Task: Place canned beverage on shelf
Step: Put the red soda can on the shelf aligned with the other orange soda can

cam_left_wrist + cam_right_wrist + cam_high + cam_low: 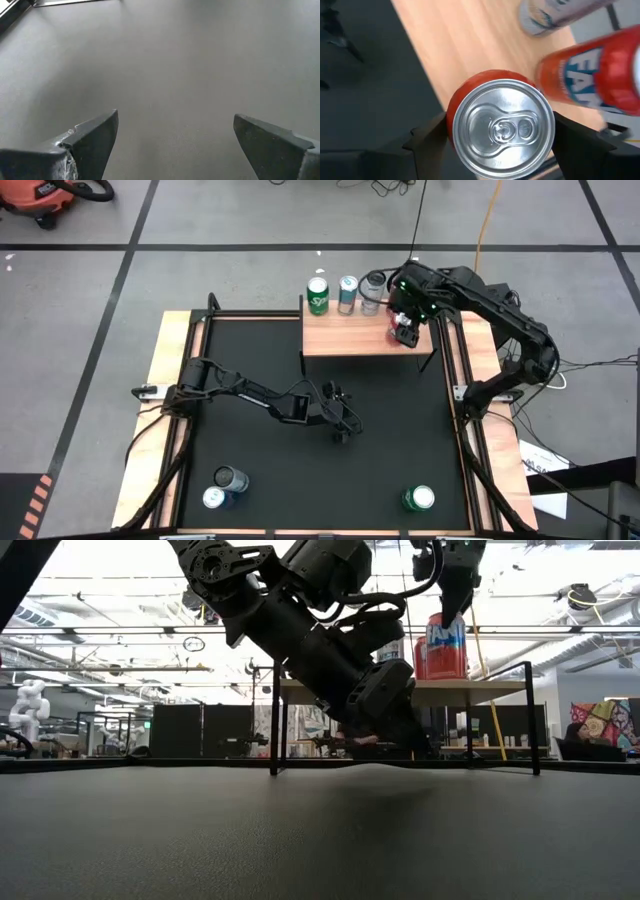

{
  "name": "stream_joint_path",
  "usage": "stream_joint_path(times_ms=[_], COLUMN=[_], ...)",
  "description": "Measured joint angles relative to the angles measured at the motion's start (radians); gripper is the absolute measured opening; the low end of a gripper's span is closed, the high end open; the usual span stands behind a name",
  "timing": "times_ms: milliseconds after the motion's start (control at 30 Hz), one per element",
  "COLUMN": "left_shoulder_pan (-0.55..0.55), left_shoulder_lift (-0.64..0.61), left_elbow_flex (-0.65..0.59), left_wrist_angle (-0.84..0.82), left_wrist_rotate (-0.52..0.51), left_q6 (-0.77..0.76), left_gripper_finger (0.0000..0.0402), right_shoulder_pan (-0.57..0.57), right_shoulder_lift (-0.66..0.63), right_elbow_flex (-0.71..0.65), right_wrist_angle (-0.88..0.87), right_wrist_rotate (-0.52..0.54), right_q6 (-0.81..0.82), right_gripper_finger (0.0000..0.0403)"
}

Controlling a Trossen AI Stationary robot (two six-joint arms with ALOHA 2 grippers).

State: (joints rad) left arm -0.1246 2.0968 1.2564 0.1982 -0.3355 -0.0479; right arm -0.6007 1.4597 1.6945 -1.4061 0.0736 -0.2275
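fingers (427,137) of the right gripper (404,332) bracket a red can (500,127) standing on the shelf (350,337) at its three o'clock end, seemingly slackening to release; left gripper (343,418) idles agape.

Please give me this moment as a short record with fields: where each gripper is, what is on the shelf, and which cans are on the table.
right gripper: over the shelf's right end, fingers on both sides of an upright red can; grip or release cannot be told
left gripper: open, low over mid-table, holding nothing
shelf: green can, two silver cans along the far edge, plus two red cans
table: two cans near left, green can near right
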Motion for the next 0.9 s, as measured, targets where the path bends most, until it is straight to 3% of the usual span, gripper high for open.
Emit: stream_joint_path(times_ms=[300, 600, 900], left_shoulder_pan=[0.001, 0.001, 0.009], left_shoulder_lift=[0.0, 0.0, 0.0], left_elbow_flex=[0.0, 0.0, 0.0], left_wrist_angle=[0.005, 0.01, 0.015], left_wrist_rotate=[-0.009, -0.01, -0.01], left_q6=[-0.001, -0.003, -0.003], left_gripper_finger=[0.0396, 0.0396, 0.0396], right_shoulder_pan=[-0.01, -0.009, -0.009], right_shoulder_lift=[-0.022, -0.065, -0.152], right_elbow_flex=[0.004, 0.004, 0.005], right_wrist_angle=[-0.011, 0.01, 0.023], right_wrist_rotate=[0.011, 0.085, 0.006], right_q6=[-0.039, -0.05, -0.016], right_gripper_finger=[0.0336, 0.0323, 0.0296])
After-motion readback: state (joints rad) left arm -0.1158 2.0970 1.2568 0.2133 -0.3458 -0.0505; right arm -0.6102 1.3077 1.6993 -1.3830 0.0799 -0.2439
